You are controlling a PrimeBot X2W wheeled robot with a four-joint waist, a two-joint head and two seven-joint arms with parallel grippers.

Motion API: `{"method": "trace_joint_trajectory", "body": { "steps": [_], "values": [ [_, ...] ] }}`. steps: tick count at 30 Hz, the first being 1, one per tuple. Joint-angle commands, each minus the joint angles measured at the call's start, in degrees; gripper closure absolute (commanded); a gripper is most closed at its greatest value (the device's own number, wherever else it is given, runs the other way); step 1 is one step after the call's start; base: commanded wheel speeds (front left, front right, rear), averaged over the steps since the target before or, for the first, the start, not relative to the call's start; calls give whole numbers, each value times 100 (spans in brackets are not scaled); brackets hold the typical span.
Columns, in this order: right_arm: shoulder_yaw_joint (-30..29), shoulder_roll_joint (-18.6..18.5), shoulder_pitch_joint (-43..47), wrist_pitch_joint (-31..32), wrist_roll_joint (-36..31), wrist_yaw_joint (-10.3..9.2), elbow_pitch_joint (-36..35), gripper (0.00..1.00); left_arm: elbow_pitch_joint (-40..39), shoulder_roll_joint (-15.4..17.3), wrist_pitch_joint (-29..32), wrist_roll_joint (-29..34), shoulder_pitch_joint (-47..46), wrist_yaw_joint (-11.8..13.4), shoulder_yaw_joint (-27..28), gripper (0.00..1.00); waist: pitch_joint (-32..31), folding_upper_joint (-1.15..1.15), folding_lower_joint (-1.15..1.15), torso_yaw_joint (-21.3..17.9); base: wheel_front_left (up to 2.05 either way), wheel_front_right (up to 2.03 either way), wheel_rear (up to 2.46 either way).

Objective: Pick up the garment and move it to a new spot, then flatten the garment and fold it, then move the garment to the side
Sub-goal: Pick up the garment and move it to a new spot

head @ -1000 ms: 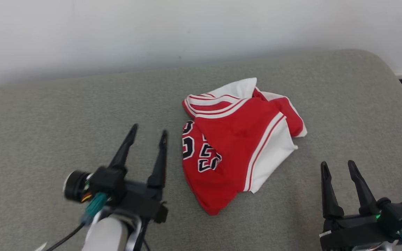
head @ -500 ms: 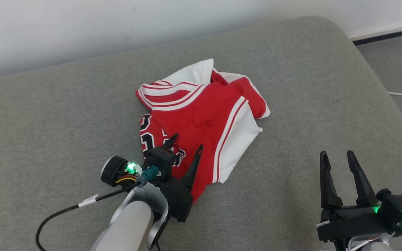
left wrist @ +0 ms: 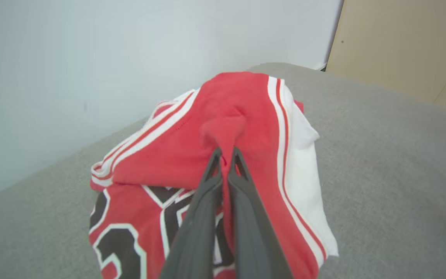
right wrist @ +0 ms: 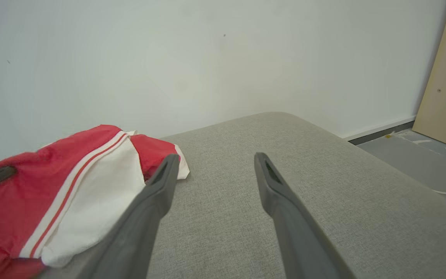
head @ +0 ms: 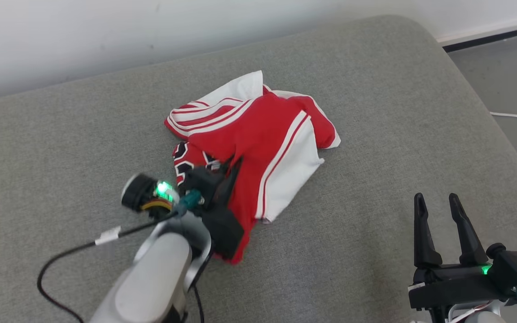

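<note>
- Garment (head: 258, 130): red jersey-type piece with white side panels, red-and-white stripe trim and black numerals edged in white. It is a crumpled heap near the middle of the grey upholstered surface (head: 375, 215), a little toward the far side.
- Left gripper (left wrist: 226, 154): fingers pressed together, pinching a raised fold of red fabric at the garment's near-left part, just right of the numerals. The left wrist view shows the cloth puckered around the fingertips.
- Left forearm (head: 151, 282): pale, reaching in from the near left. A green lamp (head: 164, 189) is lit at the wrist. A black cable (head: 61, 262) loops off it above the surface.
- Right gripper (head: 435, 199): fingers spread apart, at near right, well apart from the garment. Cannot tell whether it touches the surface.
- The garment's white panel faces right. In the right wrist view it lies left of that gripper's fingers.
- Surroundings: white wall (head: 106, 36) behind the far edge. Grey floor (head: 510, 76) at far right with a white cord (head: 516, 119) on it. Tan board (left wrist: 401, 42) standing at far right.
</note>
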Motion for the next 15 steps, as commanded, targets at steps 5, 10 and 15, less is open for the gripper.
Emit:
{"method": "trace_joint_trajectory", "body": {
  "steps": [5, 10, 15],
  "values": [
    [75, 36, 5, -3, -10, -12, 42, 0, -376, 110, 174, -138, -965, -93, -103, 100, -186, -1, -1, 61, 0, 0, 0],
    [121, 59, -47, -4, 55, -12, 94, 0, -614, 213, 484, -379, -2161, -141, -191, 100, -216, -1, -1, -83, 0, 0, 0],
    [116, 84, -37, -3, 107, -12, 128, 0, -625, 340, 573, -725, -3298, -122, -268, 100, -168, -1, -1, -239, 0, 0, 0]
  ]
}}
